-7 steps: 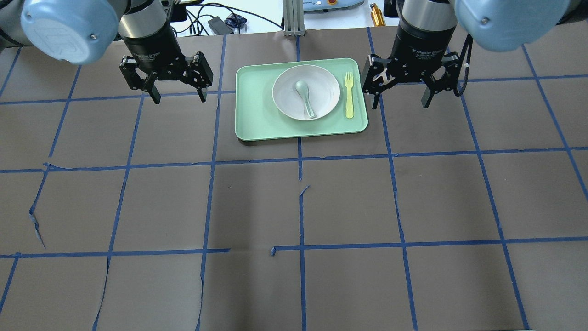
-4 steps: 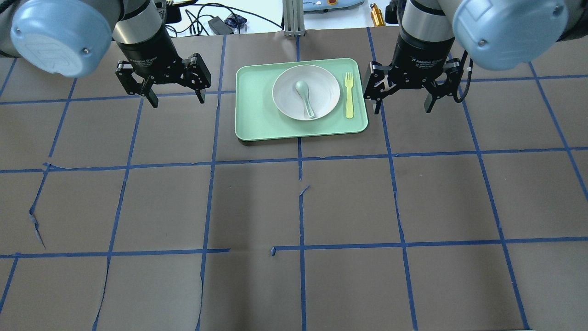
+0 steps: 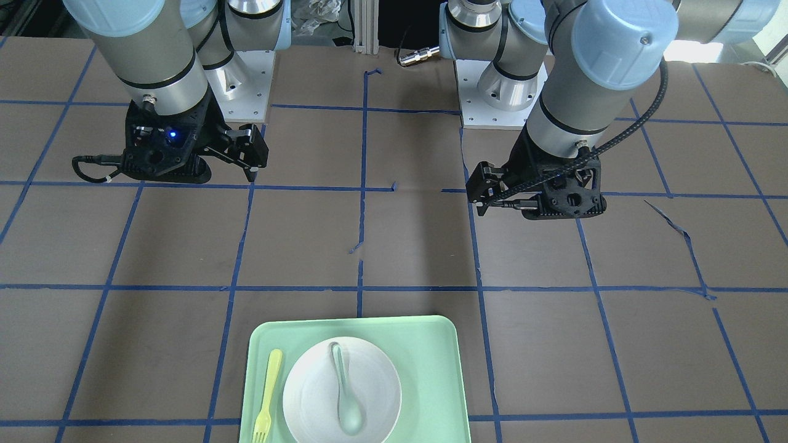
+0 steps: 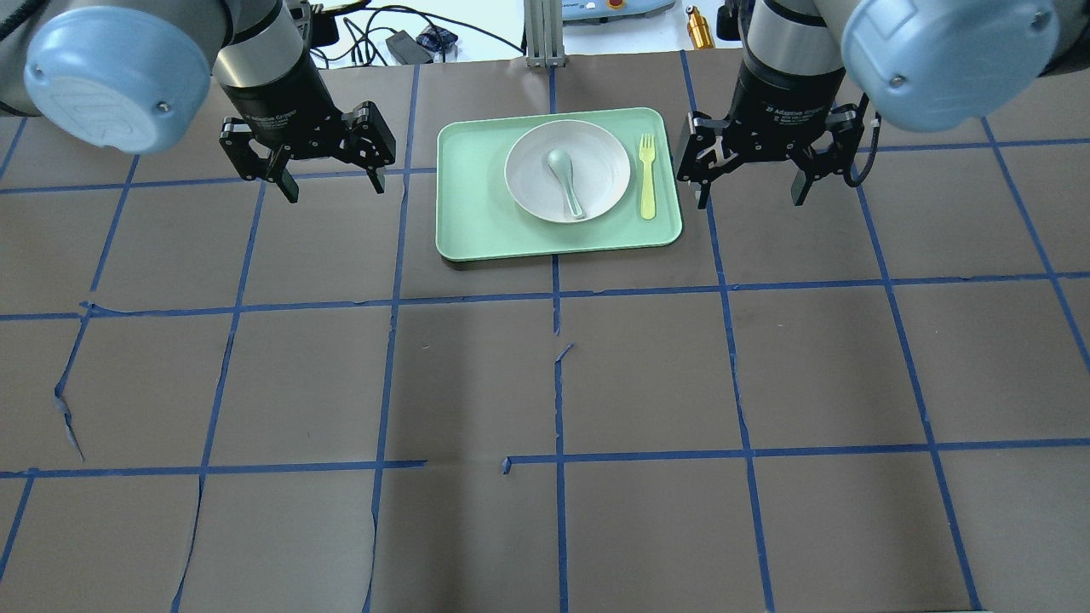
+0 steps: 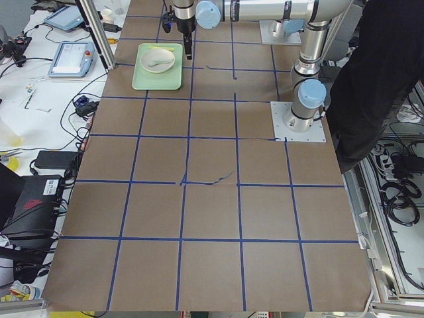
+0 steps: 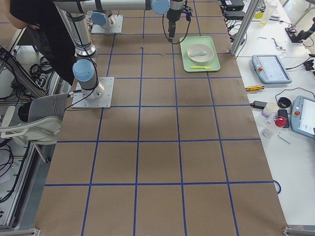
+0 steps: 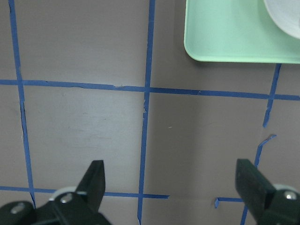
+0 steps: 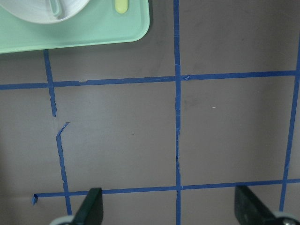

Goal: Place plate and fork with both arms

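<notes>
Two grippers, nothing in either: L gripper [image 4: 332,186] hangs w/ jaws spread wide over the bare table [image 4: 647,375], well left of the tray [image 4: 477,200]. R gripper [image 4: 749,199], equally wide open, hovers just off the tray's right edge. Neither touches anything.

Fork [image 4: 647,179] lies flat on the tray between its right rim and the plate [image 4: 603,166], just beside the plate. The plate sits right of tray centre w/ a grey-green spoon [image 4: 567,180] resting in it.

Risks, as judged: the fork is thin and flat, boxed in by rim and plate, so R's fingers could strike the rim, shove the plate or skate off the handle. The plate's shallow rim gives little to pinch, and any tilt on lifting prob. sends the spoon sliding out.

Vs. 1 s ago: little change. R gripper sits approx. where it was, as does L. Jaws are as wide as before, and plate, fork, spoon and tray are unmoved.
</notes>
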Controlling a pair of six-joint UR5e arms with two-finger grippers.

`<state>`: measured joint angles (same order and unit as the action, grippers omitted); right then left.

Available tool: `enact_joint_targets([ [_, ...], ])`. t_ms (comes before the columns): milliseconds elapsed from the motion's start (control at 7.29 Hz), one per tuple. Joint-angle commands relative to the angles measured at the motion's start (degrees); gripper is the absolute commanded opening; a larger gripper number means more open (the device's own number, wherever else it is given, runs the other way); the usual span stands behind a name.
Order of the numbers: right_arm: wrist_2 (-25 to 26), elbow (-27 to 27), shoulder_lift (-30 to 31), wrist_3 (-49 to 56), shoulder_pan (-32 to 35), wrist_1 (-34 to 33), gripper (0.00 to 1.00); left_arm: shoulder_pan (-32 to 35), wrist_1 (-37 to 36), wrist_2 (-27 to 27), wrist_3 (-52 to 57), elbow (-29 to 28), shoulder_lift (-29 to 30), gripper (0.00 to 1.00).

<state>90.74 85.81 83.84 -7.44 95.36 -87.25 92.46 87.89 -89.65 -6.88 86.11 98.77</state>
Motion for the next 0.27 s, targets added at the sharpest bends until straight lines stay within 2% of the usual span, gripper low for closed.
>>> enact_joint_targets([
  [0,-0.2,-0.1,0.1,0.1,0.0,0.0,1.0,0.1,1.6,-0.1,-0.1,1.7,-2.5,1.0],
  [137,-0.2,0.1,0.0,0.1,0.0,0.0,1.0,0.0,1.7,-0.1,-0.1,1.7,-2.5,1.0],
])
